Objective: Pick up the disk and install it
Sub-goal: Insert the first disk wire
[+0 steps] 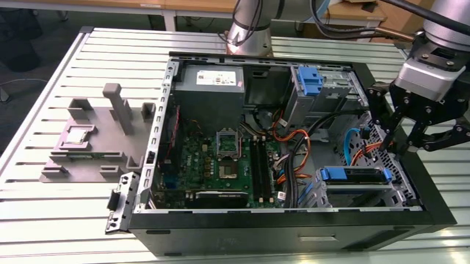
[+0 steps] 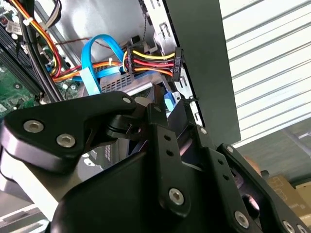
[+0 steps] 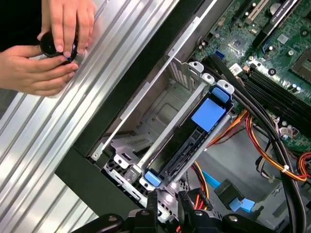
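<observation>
The computer case (image 1: 294,223) lies on its side on the slatted metal table (image 1: 52,220) with the side panel off, so the arm can reach the inside from above. The disk (image 3: 187,140) is not in the gripper. It sits on its edge inside the grey drive cage (image 3: 160,114), near the corner of the case at the exterior view's right, and its blue carrier (image 1: 353,175) looks level with the cage opening. From this I judge that it is pushed in along the rails, though I cannot confirm it is fully latched, because the far end is in shadow.

The gripper (image 3: 168,208) hangs just beside the end of the carrier, over the case wall. Its two fingers stand a little apart and nothing is between them. The red and yellow power wires (image 2: 150,56) and the blue data cable (image 2: 90,80) run close behind the cage, probably so that they reach the disk's connectors.

At the table's edge a person's hands (image 3: 34,70) hold a small black object (image 3: 51,43), well apart from the cage.

About writing — the power supply (image 1: 209,93) carries a white sticker (image 1: 211,78), but its print is too small to read, and no label on the disk can be read from this angle
</observation>
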You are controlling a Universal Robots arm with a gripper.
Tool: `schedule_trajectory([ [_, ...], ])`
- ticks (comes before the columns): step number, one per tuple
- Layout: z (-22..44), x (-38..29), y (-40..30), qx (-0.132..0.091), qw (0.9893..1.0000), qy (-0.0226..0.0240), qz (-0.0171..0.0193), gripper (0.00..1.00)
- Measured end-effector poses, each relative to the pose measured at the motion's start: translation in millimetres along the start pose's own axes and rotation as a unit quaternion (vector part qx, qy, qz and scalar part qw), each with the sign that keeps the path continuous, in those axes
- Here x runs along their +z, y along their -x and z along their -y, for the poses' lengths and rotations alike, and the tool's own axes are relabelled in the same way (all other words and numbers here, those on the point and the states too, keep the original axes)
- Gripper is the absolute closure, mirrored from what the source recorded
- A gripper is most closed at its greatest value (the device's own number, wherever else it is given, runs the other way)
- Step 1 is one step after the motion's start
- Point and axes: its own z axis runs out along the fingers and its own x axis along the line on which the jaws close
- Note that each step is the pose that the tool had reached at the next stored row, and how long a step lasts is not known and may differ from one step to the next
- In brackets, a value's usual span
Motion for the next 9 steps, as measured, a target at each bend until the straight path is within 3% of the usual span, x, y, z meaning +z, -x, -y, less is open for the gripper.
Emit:
schedule_trajectory([
  [4, 3.0, 0.0, 0.1, -0.003, 0.9999, 0.0136, 0.0002, 0.69],
  [9, 8.3, 0.0, -0.9, -0.006, 0.9995, 0.0288, 0.0082, 0.69],
])
